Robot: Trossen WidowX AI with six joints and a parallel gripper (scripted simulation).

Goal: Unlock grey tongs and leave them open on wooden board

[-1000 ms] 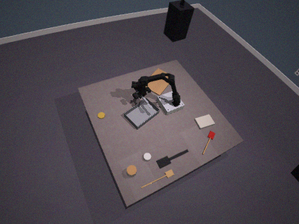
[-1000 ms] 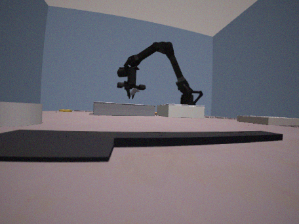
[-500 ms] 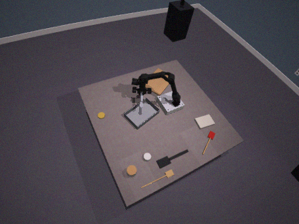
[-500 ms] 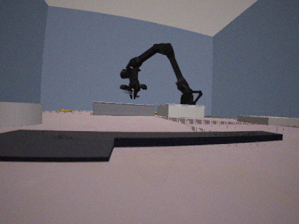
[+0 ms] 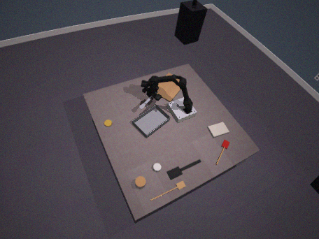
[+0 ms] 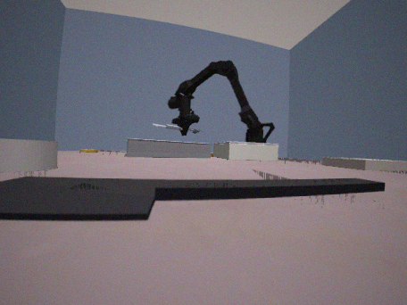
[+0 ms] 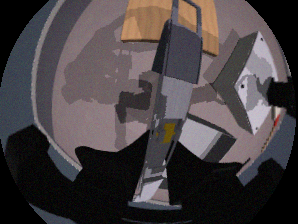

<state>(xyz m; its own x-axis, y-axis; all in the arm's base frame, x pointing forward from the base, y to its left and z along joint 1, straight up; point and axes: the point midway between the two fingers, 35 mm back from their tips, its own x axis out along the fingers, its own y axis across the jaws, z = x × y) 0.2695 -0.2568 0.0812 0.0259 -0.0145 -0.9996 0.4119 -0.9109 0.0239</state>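
Observation:
My gripper [image 5: 153, 97] [image 6: 184, 132] [image 7: 157, 133] points down and is shut on the grey tongs [image 5: 145, 102] [image 6: 166, 127] [image 7: 176, 95]. The tongs are in the air, close to level in the exterior view. Their arms look close together; whether the lock is released cannot be told. In the wrist view their dark grey end with a loop points toward the wooden board [image 5: 169, 91] [image 7: 142, 25]. In the top view the board lies behind the arm, partly covered by it. The roasting tin [image 5: 151, 122] [image 6: 167, 148] [image 7: 199, 137] stands beside the gripper, with no tongs on it.
The arm's pale base box [image 5: 180, 113] [image 6: 252, 152] [image 7: 243, 86] stands beside the tin and board. A yellow disc [image 5: 108, 123] [image 6: 88, 151] lies near the table's left edge. A black turner [image 5: 175, 172] [image 6: 80, 196], a white block [image 5: 218, 129] and a red-headed spatula [image 5: 226, 144] lie farther off.

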